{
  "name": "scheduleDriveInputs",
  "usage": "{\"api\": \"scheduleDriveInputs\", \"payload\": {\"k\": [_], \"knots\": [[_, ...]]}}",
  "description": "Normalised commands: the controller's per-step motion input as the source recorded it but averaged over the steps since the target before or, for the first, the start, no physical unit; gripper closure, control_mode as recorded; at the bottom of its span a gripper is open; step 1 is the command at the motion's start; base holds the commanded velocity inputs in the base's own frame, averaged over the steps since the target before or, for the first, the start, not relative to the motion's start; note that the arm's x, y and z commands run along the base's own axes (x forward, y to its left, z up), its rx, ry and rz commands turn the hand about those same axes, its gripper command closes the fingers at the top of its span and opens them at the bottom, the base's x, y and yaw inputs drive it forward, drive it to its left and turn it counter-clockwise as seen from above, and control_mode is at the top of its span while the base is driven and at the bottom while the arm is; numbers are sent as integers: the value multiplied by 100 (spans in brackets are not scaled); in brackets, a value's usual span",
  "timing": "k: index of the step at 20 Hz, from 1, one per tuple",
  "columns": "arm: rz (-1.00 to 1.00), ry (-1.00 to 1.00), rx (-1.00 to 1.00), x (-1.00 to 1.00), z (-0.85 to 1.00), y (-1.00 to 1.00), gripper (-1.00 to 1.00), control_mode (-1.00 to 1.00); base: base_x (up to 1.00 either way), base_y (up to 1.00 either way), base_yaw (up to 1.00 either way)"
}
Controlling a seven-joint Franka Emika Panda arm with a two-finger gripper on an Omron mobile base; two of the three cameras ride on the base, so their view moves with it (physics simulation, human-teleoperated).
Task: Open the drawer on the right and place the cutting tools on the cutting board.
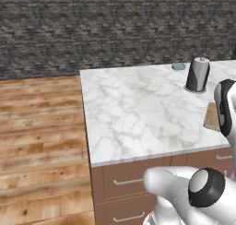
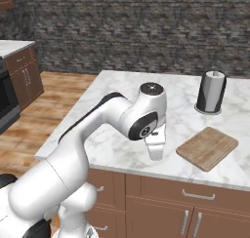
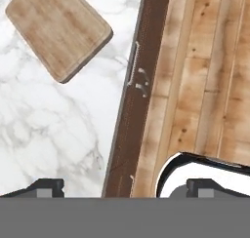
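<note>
My gripper [image 2: 155, 151] hangs above the front edge of the white marble bench [image 1: 133, 113], fingers pointing down, spread wide and empty. From my hand view I look straight down past the bench edge: the two dark fingertips [image 3: 46, 187] stand far apart at the bottom, one over marble and the other over the wooden floor [image 3: 215, 71].

The cutting board [image 2: 207, 147] lies flat on the bench to the right of my gripper, near the front edge and turned at an angle. Nothing rests on it. Behind it stands a tall grey cylinder [image 2: 211, 92], which I leave alone.

The drawer [image 2: 197, 195] I judge to be the one under the board, closed, its reddish-brown front flush with the cabinet. Its pale bar handle [image 3: 132, 64] shows edge-on in my hand view, a thin rail just off the front. The cutting tools are presumably inside; I cannot see them.

The handle looks rigid and slim, so I would pinch across its middle, keeping the pull square so the drawer slides without racking. A wide, shallow drawer should run lightly. The tools will likely be small, light and smooth, and best gripped around the handle rather than the metal head.
</note>
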Motion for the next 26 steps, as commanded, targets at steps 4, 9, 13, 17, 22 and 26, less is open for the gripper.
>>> {"api": "scheduleDriveInputs", "payload": {"k": [4,9,13,17,22,26], "knots": [[-4,0,8,1,-71,-46,-100,-100,0,0,0],[-8,-13,20,-23,-71,-44,-100,-100,0,0,0],[-10,-19,34,-65,-49,-66,-100,-100,0,0,0],[-23,-17,23,-54,-35,-67,-100,-100,0,0,0],[-13,-35,12,-49,0,-27,-100,-100,0,0,0],[-7,-46,-1,14,-38,54,-100,-100,0,0,0]]}}
